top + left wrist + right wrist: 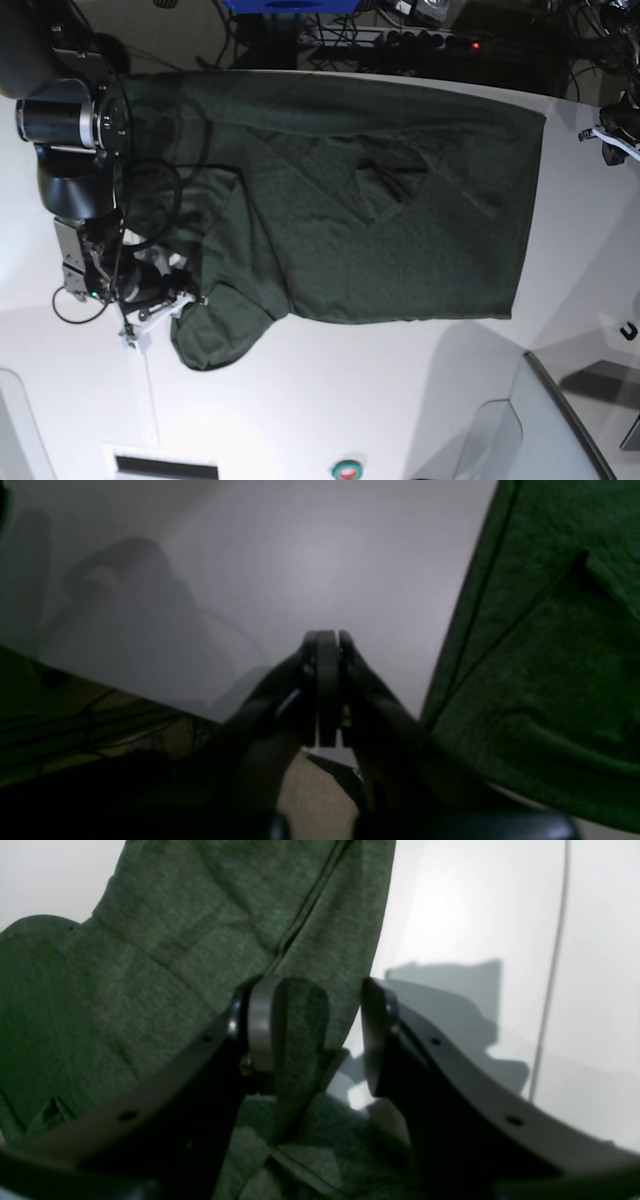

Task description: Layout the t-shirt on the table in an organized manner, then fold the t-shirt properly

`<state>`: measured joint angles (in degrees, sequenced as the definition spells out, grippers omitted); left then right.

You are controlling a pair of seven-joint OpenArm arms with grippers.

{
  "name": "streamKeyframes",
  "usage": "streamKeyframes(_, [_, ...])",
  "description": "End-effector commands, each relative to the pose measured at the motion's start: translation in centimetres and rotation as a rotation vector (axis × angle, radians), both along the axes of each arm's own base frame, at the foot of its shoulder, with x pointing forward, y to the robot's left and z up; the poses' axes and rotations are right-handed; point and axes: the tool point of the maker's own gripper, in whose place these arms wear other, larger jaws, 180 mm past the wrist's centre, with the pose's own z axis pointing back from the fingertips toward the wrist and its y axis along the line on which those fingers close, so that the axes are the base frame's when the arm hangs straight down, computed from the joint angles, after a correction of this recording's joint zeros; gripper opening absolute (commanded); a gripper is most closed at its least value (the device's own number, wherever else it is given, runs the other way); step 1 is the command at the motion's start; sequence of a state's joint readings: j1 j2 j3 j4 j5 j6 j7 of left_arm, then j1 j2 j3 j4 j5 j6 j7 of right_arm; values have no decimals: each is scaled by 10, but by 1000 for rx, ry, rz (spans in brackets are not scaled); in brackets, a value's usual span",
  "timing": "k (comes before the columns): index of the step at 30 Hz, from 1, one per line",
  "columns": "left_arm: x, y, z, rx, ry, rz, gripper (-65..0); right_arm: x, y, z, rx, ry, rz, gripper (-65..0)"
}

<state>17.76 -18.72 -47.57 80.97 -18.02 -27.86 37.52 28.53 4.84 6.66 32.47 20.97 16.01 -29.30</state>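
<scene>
The t-shirt (380,210) lies spread on the white bench (330,400), with its long axis from left to right in the base view. One sleeve (215,335) hangs rounded at the near-left corner, not yet flat. The right hand (320,1035) is right at this sleeve: its jaws stand apart, a fold of green cloth rests against one pad, but nothing is clamped. The left hand (327,680) is closed on nothing, over bare bench just beside the shirt's hem. So the right arm is the nearer one for the sleeve.
</scene>
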Motion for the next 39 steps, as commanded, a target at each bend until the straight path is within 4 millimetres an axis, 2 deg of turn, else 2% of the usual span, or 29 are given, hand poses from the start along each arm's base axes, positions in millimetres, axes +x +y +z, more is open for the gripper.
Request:
streamKeyframes(1, [7, 9, 15, 32, -36, -4, -650, 20, -1, 18, 9, -60, -8, -477])
streamKeyframes(3, [7, 9, 14, 32, -34, -4, -650, 20, -1, 18, 9, -60, -8, -608])
streamKeyframes(4, [7, 9, 14, 32, -34, -4, -650, 22, -3, 20, 7, -66, -8, -650])
streamKeyframes(6, [7, 10, 15, 35, -34, -5, -650, 23, -5, 22, 2, -71, -10, -635])
streamKeyframes(9, [7, 13, 17, 43, -32, -7, -650, 24, -6, 23, 0, -72, -6, -650])
streamKeyframes(12, [7, 14, 18, 45, -32, -8, -650, 25, -5, 36, -11, -105, 13, -650])
streamKeyframes(15, [7, 14, 18, 46, -32, -8, -650, 25, -4, 68, -46, -184, 56, -650])
streamKeyframes(19, [7, 14, 19, 47, -33, -9, -650, 10, 16, 111, -71, -263, 126, -650])
streamKeyframes(24, [11, 13, 20, 46, -39, -11, -650, -27, 36, 129, -80, -270, 183, -650])
streamKeyframes(30, [12, 12, 19, 45, -39, -15, -650, -88, 91, 125, -69, -265, 338, -650])
streamKeyframes(36, [11, 12, 19, 44, -39, -13, -650, -155, 147, 107, -8, -200, 504, -650])
streamKeyframes(39, [11, 12, 19, 44, -39, -13, -650, -175, 158, 90, 19, -137, 527, -647])
